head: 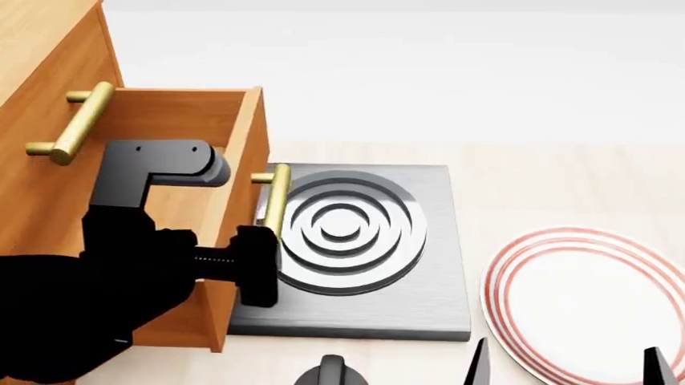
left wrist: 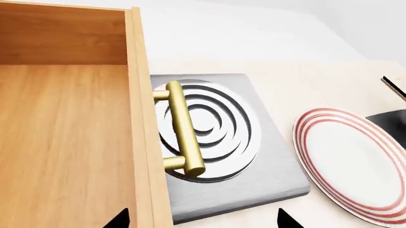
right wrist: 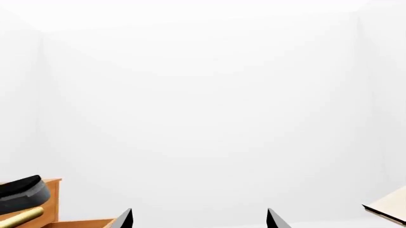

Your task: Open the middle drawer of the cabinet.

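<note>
Hovering my left gripper [left wrist: 201, 219] over pulled-out middle drawer [left wrist: 70, 142] of cabinet [head: 43, 48], fingers apart, empty. Right gripper [right wrist: 199, 219] also spread, clear of desk [head: 557, 176].

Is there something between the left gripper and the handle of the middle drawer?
No. The left gripper has open fingers on either side of the drawer front, and nothing lies between it and the handle of the middle drawer, already pulled out.

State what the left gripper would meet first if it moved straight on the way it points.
Probably the brass handle of the middle drawer, just ahead of the left gripper; depth is unclear, so possibly the grey hob plate behind.
</note>
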{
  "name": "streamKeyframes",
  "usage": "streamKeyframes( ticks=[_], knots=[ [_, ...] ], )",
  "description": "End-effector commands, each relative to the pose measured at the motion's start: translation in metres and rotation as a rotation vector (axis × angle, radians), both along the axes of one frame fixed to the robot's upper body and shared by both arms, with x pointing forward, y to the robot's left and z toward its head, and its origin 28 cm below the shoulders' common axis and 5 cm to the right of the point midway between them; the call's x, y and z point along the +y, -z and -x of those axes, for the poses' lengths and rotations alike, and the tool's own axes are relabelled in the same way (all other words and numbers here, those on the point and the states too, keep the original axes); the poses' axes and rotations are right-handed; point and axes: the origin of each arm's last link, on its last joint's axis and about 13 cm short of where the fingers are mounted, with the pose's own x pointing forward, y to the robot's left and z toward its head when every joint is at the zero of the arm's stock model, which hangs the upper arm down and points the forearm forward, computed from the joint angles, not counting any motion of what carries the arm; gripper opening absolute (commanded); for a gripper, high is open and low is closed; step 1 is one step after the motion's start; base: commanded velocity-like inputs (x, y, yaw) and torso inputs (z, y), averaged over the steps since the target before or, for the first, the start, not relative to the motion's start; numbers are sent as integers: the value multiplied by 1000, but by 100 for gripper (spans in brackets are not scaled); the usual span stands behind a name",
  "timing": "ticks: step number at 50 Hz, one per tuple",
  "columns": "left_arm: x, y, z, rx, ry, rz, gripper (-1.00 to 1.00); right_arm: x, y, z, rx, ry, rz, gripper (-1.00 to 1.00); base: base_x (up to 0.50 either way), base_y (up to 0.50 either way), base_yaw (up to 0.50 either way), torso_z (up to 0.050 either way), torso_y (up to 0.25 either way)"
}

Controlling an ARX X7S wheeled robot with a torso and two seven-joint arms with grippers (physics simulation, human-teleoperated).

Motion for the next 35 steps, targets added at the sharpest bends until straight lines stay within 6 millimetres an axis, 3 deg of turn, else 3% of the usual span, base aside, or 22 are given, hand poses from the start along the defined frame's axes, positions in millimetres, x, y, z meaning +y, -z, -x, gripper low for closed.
streamKeyframes(
  ticks=[1,14,35],
  knots=[
    [-19,10,1,50,60,23,100,0,0,0,-3,0,-1,100,0,0,0,0,0],
    [-37,10,2,51,116,45,100,-1,0,0,-3,0,-4,100,1,0,0,0,0],
    [-74,9,19,45,253,84,100,-2,-1,2,-4,-2,-9,100,2,-2,-4,0,0]
  ],
)
